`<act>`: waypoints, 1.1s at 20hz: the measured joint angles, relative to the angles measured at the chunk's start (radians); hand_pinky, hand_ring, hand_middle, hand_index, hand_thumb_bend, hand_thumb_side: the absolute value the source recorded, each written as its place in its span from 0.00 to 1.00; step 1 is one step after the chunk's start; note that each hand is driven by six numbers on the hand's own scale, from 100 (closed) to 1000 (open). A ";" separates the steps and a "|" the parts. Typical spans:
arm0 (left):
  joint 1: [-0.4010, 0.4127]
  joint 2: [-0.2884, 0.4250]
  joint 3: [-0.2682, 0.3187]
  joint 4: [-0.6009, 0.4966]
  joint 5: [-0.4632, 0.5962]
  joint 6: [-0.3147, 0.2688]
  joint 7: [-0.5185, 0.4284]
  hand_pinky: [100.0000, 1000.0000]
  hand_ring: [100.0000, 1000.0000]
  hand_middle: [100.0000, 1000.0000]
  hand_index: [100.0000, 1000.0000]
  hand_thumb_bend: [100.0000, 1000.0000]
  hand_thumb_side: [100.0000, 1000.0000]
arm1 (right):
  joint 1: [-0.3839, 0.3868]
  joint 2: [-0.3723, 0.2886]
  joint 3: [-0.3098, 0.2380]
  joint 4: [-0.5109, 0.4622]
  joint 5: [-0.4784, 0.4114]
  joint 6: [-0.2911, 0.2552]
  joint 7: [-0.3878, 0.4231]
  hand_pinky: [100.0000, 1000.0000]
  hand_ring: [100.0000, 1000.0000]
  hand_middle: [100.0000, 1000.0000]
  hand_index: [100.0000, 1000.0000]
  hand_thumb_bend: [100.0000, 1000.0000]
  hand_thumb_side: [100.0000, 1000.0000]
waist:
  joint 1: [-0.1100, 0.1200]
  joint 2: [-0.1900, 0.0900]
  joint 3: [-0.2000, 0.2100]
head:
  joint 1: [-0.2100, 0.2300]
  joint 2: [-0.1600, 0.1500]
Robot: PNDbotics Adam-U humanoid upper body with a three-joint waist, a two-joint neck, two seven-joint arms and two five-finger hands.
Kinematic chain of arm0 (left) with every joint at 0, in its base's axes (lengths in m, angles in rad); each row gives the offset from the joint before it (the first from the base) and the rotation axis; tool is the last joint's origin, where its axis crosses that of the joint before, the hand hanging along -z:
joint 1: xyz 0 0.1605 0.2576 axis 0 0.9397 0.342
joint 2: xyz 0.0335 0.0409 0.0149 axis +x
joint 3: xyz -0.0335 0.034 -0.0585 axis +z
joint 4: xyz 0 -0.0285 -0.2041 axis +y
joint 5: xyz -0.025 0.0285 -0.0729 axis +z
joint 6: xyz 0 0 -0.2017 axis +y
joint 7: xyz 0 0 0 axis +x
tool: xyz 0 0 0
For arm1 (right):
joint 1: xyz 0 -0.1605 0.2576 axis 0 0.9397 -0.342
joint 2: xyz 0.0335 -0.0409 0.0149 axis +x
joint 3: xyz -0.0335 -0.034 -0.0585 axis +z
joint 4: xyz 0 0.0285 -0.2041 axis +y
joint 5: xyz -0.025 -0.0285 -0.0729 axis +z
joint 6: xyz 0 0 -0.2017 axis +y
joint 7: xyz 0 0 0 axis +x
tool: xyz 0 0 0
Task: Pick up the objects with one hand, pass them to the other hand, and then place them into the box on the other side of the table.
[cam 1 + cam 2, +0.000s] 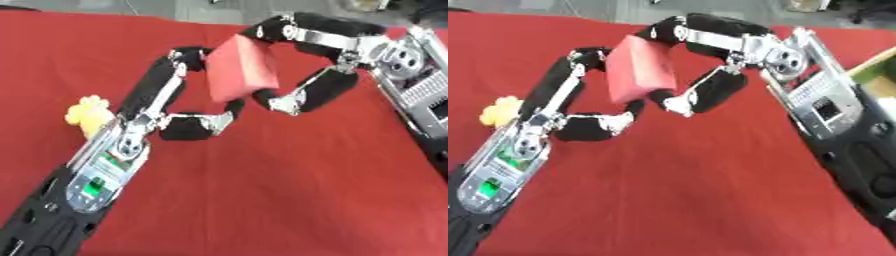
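A pinkish-red block hangs above the red tablecloth, held between both hands. My left hand reaches up from the lower left. Its fingers curl to the block's upper left edge and its thumb touches the lower end. My right hand comes in from the upper right. Its fingers hook over the block's top and its thumb presses in from below right. A small yellow object lies on the cloth, partly hidden behind my left arm.
The red cloth covers the table. A corner of a box with a pale rim shows at the right edge, beyond my right forearm. Grey floor runs along the far edge.
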 measured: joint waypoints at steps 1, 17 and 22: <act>0.002 0.005 0.007 0.003 0.000 0.003 0.003 0.70 0.65 0.54 0.80 0.16 0.32 | 0.004 -0.006 -0.009 -0.013 -0.015 0.008 -0.001 0.87 0.84 0.29 0.49 0.00 0.09 | 0.000 0.000 -0.001 | 0.000 -0.001; 0.038 0.048 0.050 -0.001 -0.001 0.020 0.037 0.70 0.64 0.53 0.79 0.16 0.31 | 0.140 -0.158 -0.188 -0.163 -0.205 0.137 -0.095 0.89 0.86 0.31 0.52 0.00 0.10 | 0.005 0.000 -0.009 | -0.019 -0.018; 0.052 0.068 0.067 -0.018 0.000 0.028 0.052 0.70 0.64 0.53 0.79 0.15 0.31 | 0.237 -0.245 -0.292 -0.143 -0.236 0.138 -0.190 0.90 0.87 0.33 0.54 0.00 0.08 | 0.009 0.000 -0.011 | -0.024 -0.018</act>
